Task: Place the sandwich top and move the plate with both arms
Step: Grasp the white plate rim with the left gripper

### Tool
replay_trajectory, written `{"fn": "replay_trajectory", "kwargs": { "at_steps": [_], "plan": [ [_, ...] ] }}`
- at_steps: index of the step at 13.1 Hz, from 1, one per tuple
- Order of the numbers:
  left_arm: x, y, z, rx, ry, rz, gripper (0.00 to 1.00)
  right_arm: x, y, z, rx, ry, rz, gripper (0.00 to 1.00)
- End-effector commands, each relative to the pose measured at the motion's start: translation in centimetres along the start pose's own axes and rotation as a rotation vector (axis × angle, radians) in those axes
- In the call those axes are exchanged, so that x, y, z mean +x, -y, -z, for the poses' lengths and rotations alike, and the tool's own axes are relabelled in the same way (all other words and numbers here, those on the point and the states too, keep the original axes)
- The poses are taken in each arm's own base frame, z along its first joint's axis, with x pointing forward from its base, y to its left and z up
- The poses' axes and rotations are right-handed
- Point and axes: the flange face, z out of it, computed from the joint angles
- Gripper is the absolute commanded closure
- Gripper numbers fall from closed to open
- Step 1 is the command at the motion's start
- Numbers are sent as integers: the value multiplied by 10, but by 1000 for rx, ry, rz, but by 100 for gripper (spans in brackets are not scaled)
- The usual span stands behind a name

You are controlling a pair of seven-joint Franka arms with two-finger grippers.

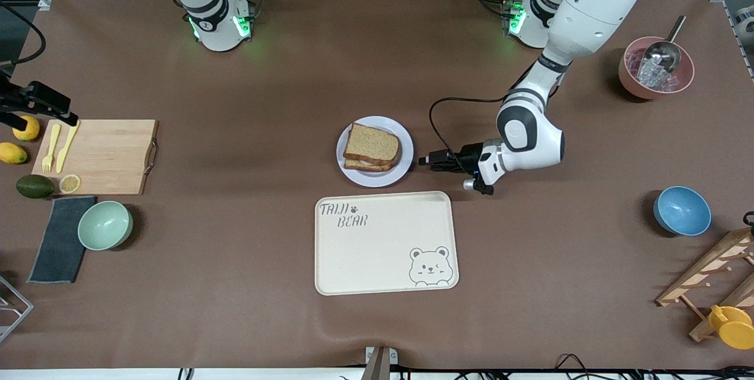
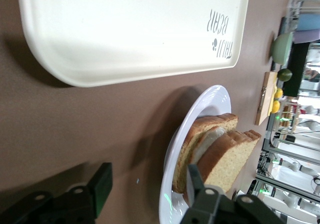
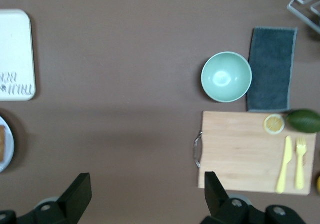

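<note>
filling under sandwich top: hidden | plate: cut by right wrist edge

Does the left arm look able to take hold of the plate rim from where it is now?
Probably yes. The left end effector sits low beside the plate, fingers open toward its rim, with only bare table between them. The tray lies clear, nearer the front camera.

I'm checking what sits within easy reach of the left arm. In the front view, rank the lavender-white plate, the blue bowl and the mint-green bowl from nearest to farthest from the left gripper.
From the left gripper:
1. The small round lavender-white plate, right beside its fingertips, mid-table.
2. The round blue bowl, toward the left arm's end of the table.
3. The round mint-green bowl, toward the right arm's end, beside the dark cloth.
</note>
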Motion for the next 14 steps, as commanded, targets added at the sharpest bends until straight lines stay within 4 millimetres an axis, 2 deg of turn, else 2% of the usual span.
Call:
{"fn": "replay_trajectory", "kwargs": {
  "at_steps": [1,4,7,11,14],
  "plan": [
    [-4,-8,-7,-37,-23,-3,36,0,14,4,-70,7,-49,0],
    [-7,-4,-9,-55,-28,7,40,1,14,3,-75,10,-33,0],
    [-14,-9,-17,-117,-32,37,50,1,15,3,-75,10,-28,0],
    [-20,1,-21,-154,-18,-3,50,1,15,2,-73,11,-30,0],
    [-24,21,-24,-195,-2,-44,50,1,15,4,-72,10,-30,0]
  ]
}}
